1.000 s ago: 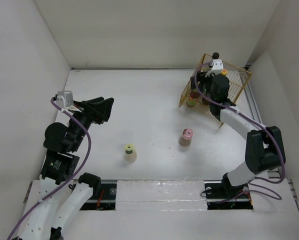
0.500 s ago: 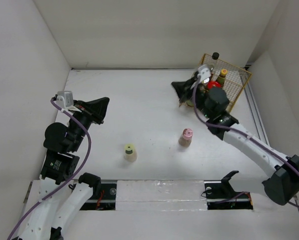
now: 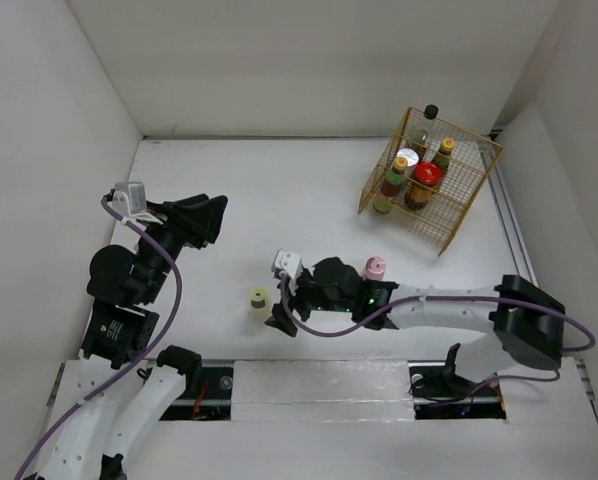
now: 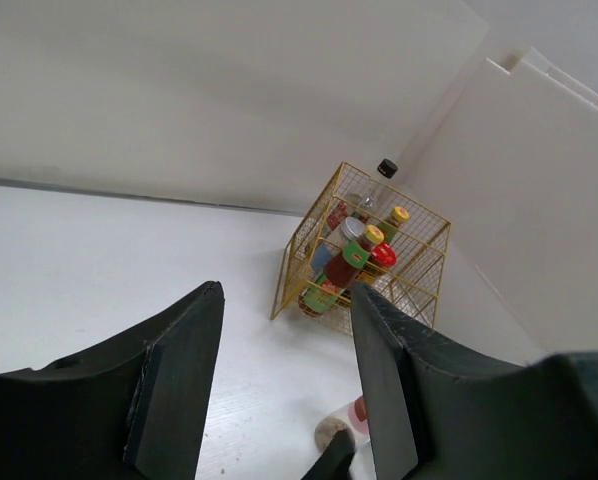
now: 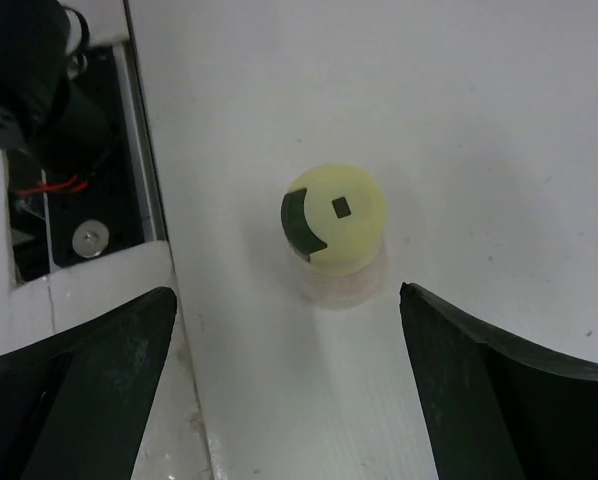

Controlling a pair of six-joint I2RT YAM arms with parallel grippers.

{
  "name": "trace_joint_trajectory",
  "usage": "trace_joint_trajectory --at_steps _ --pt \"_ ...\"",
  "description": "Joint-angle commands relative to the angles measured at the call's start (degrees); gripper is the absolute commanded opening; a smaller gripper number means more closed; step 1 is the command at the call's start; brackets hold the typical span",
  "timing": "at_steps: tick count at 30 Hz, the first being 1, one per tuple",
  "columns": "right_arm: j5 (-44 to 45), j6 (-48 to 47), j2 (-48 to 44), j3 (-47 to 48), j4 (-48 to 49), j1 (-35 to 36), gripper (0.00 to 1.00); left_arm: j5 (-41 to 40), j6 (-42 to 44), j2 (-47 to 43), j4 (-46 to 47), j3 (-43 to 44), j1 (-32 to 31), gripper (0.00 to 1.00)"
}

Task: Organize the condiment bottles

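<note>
Gold wire basket point(image 3: 469, 200), upper right of top view, holds five condiment bottles point(image 3: 426, 175). Right gripper point(image 3: 279, 303), lower centre, jaws wide apart, flanks yellow-green-cap bottle point(image 3: 258, 298) w/o contact. Pink-cap bottle point(image 3: 373, 268) stands to its right. Left gripper point(image 4: 284, 380), left side, open, empty. Step, by judgement: pick approach. Next req.: lower, centre, close on bottle body.

My right pincer point(image 5: 289, 395) gapes wide. The yellow-green bottle point(image 5: 334, 222) stands in line with the gap, touching neither finger, with bare tabletop point(image 5: 479, 100) on either side. A pink-capped bottle point(image 3: 374, 268) crowds my right arm point(image 3: 429, 305) from behind. My left pincer point(image 4: 284, 390) faces open tabletop up to the wire basket point(image 4: 297, 262), packed with bottles.
</note>
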Motion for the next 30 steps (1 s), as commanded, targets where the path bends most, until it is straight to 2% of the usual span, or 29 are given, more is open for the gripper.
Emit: trace_joint_trajectory --at_steps 1,7,10,14,15,17,18,21,24,27,28,30 --pt "1.89 -1.34 6.27 3.65 2.74 0.97 0.99 0.71 -0.02 -0.26 2.92 -0.04 0.15 0.49" --pt "10.15 -1.34 14.65 9.36 6.27 0.97 0.95 0.71 -0.02 -0.26 2.92 -0.04 0.15 0.49" --pt "13.23 -0.64 17.81 9.37 13.29 0.97 0.94 1.32 -0.02 -0.26 2.92 -0.04 0.15 0.49" --pt "11.49 -0.02 21.24 11.48 15.15 0.97 0.70 1.32 -0.02 -0.26 2.92 -0.04 0.15 0.49" --pt "10.87 -0.02 21.86 11.48 15.15 0.97 0.57 1.32 -0.02 -0.26 2.92 -0.04 0.15 0.49" --pt "10.86 0.67 21.17 11.48 15.93 0.97 0.41 1.32 -0.02 -0.78 2.92 -0.04 0.15 0.49" --pt "11.65 0.68 20.20 11.48 15.94 0.97 0.35 1.32 -0.02 -0.79 2.92 -0.04 0.15 0.49" --pt "17.88 0.16 12.48 9.99 15.94 0.97 0.32 1.32 -0.02 -0.79 2.92 -0.04 0.15 0.49" --pt "25.68 -3.18 1.24 9.99 11.47 0.28 0.31 1.32 -0.02 -0.79 2.92 -0.04 0.15 0.49" --pt "31.23 -5.12 -11.14 11.92 3.58 -5.32 0.28 1.32 -0.02 -0.79 2.92 -0.04 0.15 0.49" --pt "32.12 -5.12 -11.18 11.92 3.55 -7.27 0.28 1.32 -0.02 -0.79 2.92 -0.04 0.15 0.49" --pt "33.71 -3.63 -17.23 10.87 0.22 -12.01 0.25 1.32 -0.02 -0.79 2.92 -0.04 0.15 0.49"
